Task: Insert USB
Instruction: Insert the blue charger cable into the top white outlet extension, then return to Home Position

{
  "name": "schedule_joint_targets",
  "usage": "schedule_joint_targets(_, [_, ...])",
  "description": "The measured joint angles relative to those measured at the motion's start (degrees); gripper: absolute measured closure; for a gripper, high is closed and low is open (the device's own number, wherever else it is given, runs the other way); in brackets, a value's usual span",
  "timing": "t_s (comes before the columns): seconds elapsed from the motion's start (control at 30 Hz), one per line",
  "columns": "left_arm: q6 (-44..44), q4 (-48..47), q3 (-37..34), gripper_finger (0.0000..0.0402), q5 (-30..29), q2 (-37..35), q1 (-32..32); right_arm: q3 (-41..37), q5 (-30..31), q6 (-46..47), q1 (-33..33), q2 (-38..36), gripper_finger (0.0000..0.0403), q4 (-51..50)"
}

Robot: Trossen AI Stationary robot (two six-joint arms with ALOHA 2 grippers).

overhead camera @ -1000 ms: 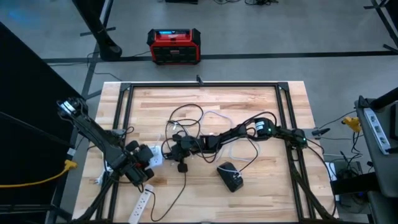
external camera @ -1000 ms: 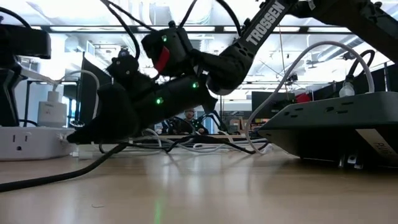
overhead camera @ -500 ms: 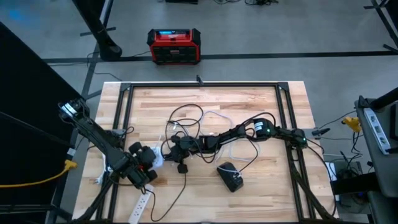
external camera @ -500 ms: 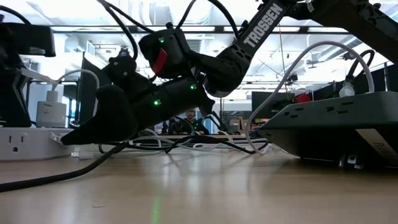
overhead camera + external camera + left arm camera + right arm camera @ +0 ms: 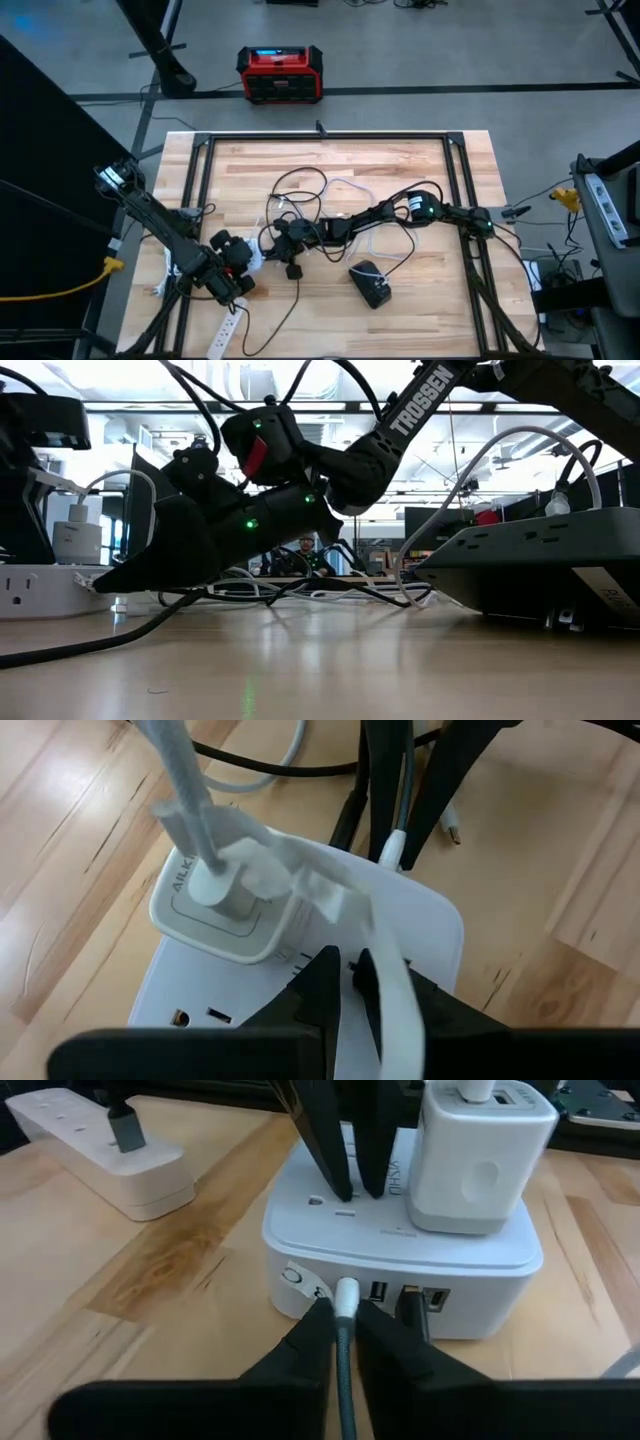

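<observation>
Wires lie all over the wooden table (image 5: 400, 170) in the high view, and both arms look small from up there. The right gripper (image 5: 283, 236) reaches toward the middle-left of the table, and the left gripper (image 5: 237, 258) is just beside it. A black power strip (image 5: 371, 284) lies nearer the front edge, and a long white power strip (image 5: 226, 331) pokes off the front-left edge.

The right wrist view shows the job up close. The right gripper (image 5: 339, 1318) is pinched narrow on the USB cable (image 5: 346, 1370). The white plug tip (image 5: 347, 1294) sits at a port on the side of the white power cube (image 5: 400, 1250). The cable runs straight back from the port, between the two fingers. How deep the plug sits is hard to tell.

The left wrist view looks down on the cube's top (image 5: 330, 960). The left gripper (image 5: 345, 970) presses its nearly closed tips on that top, next to a white charger (image 5: 225, 900) with a white strip of tape (image 5: 330, 900) on it.

The low view shows the right arm (image 5: 300, 480) as a big dark shape. It hides the plug and the port. The cube (image 5: 45, 588) is cut off at the picture's edge.
</observation>
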Motion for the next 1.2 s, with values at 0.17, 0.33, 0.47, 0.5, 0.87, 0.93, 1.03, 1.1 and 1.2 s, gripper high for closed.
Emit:
schedule_joint_targets(0.17, [0.02, 0.32, -0.02, 0.0363, 0.04, 0.0, 0.0, 0.11, -1.04, 0.22, 0.1, -0.12, 0.0327, -0.64])
schedule_joint_targets(0.33, [0.05, 0.59, -0.04, 0.0363, -0.02, 0.04, 0.02, 0.2, -1.49, -2.82, 0.28, -1.67, 0.0254, -4.96])
schedule_joint_targets(0.47, [0.07, 0.61, -0.04, 0.0363, -0.03, 0.07, 0.07, 0.4, -1.53, -5.74, 0.31, -4.06, 0.023, -10.19])
schedule_joint_targets(0.5, [0.07, 0.59, -0.07, 0.0363, -0.02, 0.05, 0.07, 0.39, -1.49, -6.31, 0.31, -4.42, 0.0229, -11.21])
schedule_joint_targets(0.87, [0.07, 0.24, -0.07, 0.0363, 0.53, 0.06, 0.07, 0.13, -2.42, -6.6, -0.44, -5.89, 0.0292, -19.47])
schedule_joint_targets(0.93, [0.11, 0.07, 0.02, 0.0363, 0.66, -0.06, 0.07, 0.11, -3.61, -7.35, -0.5, -7.71, 0.0308, -21.27])
schedule_joint_targets(1.03, [0.5, -1.62, 1.09, 0.0363, 1.2, -0.24, 0.07, 0.16, -3.94, -8.96, -0.46, -11.41, 0.0331, -25.42])
schedule_joint_targets(1.1, [0.5, -4.3, 2.3, 0.0363, 2.28, -0.37, 0.09, 0.14, -3.96, -10.07, -0.41, -13.86, 0.0346, -29.73])
schedule_joint_targets(1.2, [0.5, -7.97, 4.75, 0.0363, 3.12, -0.4, -0.02, -0.13, -3.79, -11.89, -0.46, -17.93, 0.0369, -34.47])
